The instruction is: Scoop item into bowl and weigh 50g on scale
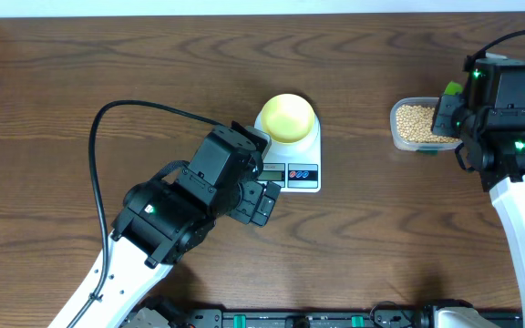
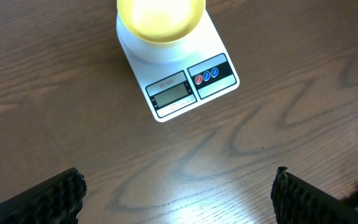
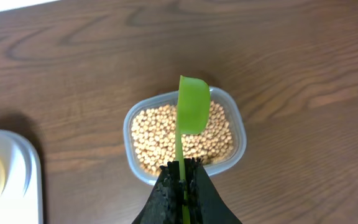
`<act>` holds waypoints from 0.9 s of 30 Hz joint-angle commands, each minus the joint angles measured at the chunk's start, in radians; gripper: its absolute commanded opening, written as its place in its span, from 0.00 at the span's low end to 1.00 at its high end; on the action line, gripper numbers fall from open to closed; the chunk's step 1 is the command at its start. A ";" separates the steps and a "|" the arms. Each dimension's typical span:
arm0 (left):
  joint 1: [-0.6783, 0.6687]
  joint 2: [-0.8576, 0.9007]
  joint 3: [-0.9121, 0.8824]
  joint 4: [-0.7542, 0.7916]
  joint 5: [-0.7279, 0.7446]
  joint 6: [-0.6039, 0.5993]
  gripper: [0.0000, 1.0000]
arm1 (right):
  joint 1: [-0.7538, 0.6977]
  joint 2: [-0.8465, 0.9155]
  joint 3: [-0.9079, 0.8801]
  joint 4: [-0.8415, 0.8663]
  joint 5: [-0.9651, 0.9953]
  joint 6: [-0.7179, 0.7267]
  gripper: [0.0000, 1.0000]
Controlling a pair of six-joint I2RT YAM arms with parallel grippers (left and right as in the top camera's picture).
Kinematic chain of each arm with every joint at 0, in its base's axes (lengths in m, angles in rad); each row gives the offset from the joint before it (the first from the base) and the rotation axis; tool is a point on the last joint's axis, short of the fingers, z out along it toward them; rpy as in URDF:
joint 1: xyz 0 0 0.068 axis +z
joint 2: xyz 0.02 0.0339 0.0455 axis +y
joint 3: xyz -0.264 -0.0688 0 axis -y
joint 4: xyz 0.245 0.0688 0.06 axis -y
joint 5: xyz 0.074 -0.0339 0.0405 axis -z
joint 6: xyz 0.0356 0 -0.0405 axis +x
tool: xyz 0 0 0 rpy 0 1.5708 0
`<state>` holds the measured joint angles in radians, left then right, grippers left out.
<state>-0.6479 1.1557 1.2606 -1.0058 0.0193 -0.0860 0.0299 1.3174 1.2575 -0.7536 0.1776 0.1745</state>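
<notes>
Right gripper [image 3: 182,194]: fingers pinched tight on the thin handle of a green scoop [image 3: 193,104]. The handle runs straight out from the fingertips and the scoop head sits over the far half of the clear tub [image 3: 240,140]. The beans [image 3: 154,140] fill the tub floor directly ahead of and below the fingertips. Can't tell if the scoop head touches them or hangs just above. The tub stands on the wood table [image 3: 303,56], right of the scale in the overhead view and apart from it.

Left gripper [image 2: 179,196]: fingers spread wide, nothing between them, only bare table beneath. The scale [image 2: 143,68] lies ahead of it, skewed in the wrist view, front edge toward the gripper. Display [image 2: 173,94] and the three buttons [image 2: 207,76] face the fingers; the reading is too small to make out. The pale yellow bowl [image 2: 160,22] sits centred on the scale's round platform, beyond the display. In the overhead view this gripper is just beside the scale's front left corner.
</notes>
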 commanded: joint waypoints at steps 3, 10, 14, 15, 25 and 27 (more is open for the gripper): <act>0.003 0.000 -0.004 0.000 -0.013 -0.013 0.98 | -0.004 0.004 0.016 0.013 0.164 0.060 0.01; 0.003 0.000 -0.004 0.002 -0.013 -0.013 0.98 | -0.002 0.076 0.016 0.049 0.170 0.129 0.01; 0.003 0.011 -0.004 0.027 -0.012 -0.013 0.98 | -0.002 0.104 0.016 0.071 0.110 0.136 0.01; 0.003 0.017 -0.004 0.027 -0.012 -0.013 0.98 | -0.002 0.104 0.016 0.073 0.108 0.136 0.01; 0.002 0.225 -0.004 0.032 0.183 -0.013 0.98 | -0.002 0.067 0.017 0.058 0.052 0.136 0.01; 0.003 0.268 -0.004 0.026 0.182 -0.013 0.98 | -0.001 0.058 0.017 0.047 0.052 0.136 0.01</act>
<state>-0.6479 1.3678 1.2602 -0.9691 0.1555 -0.0860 0.0299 1.4143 1.2575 -0.6952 0.2382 0.2966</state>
